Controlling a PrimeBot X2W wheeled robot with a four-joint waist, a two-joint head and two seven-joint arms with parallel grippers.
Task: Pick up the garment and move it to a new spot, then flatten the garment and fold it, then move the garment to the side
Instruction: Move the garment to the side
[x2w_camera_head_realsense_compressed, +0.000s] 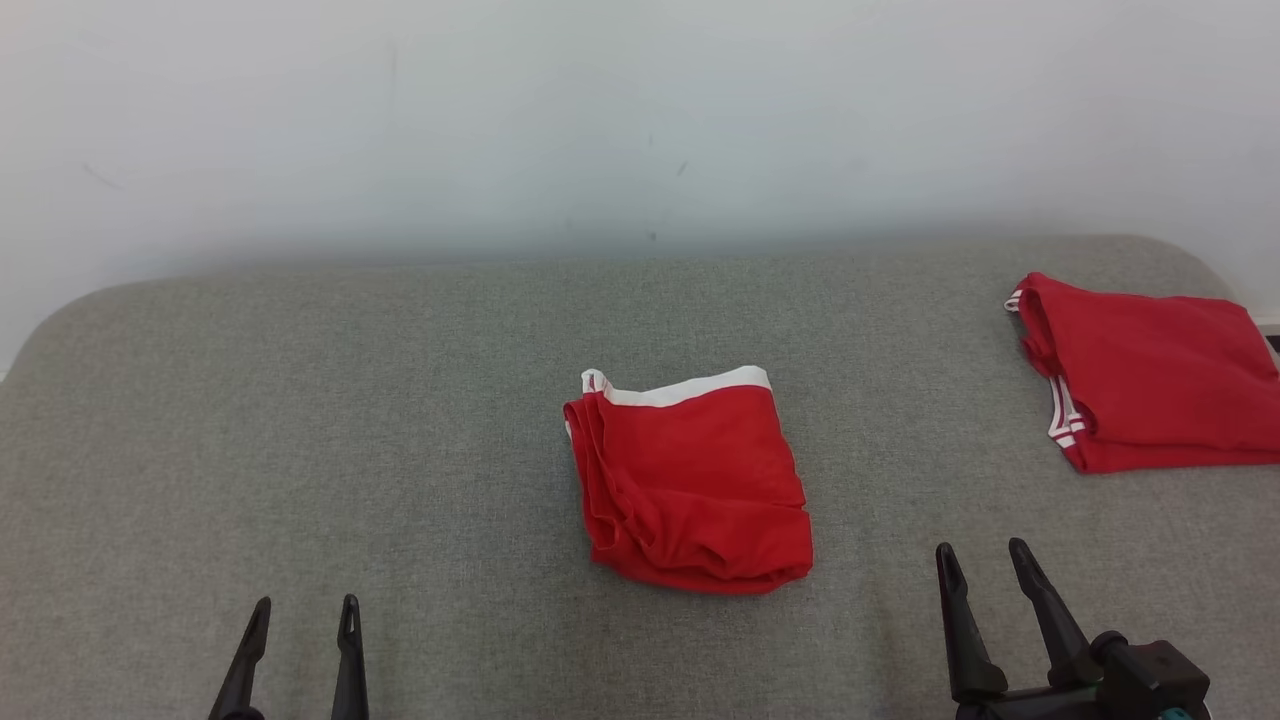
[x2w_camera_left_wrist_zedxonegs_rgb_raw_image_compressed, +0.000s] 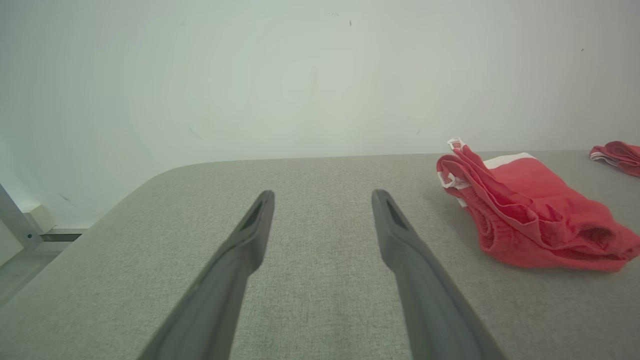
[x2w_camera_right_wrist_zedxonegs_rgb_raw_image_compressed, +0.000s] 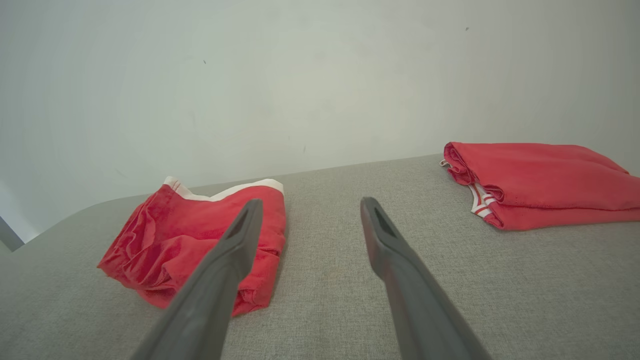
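The left gripper (x2w_camera_head_realsense_compressed: 306, 602) is held over the grey padded surface (x2w_camera_head_realsense_compressed: 300, 400), its two dark fingers spread wide with nothing between them. The right gripper (x2w_camera_head_realsense_compressed: 981, 546) is also spread wide and empty, its fingers tilted slightly leftward.

The garment (x2w_camera_head_realsense_compressed: 690, 480) is red with a white band along its far edge and lies folded into a rough square on the surface. It sits ahead and to the right of the left gripper, and ahead and to the left of the right one, touching neither. In the right wrist view its rumpled, layered folds show partly behind that gripper's left finger.

A second red garment (x2w_camera_head_realsense_compressed: 1150, 375), folded flat with white-striped trim, lies ahead and to the right of the right gripper, well apart from the first. A pale wall (x2w_camera_head_realsense_compressed: 600, 120) rises beyond the surface.
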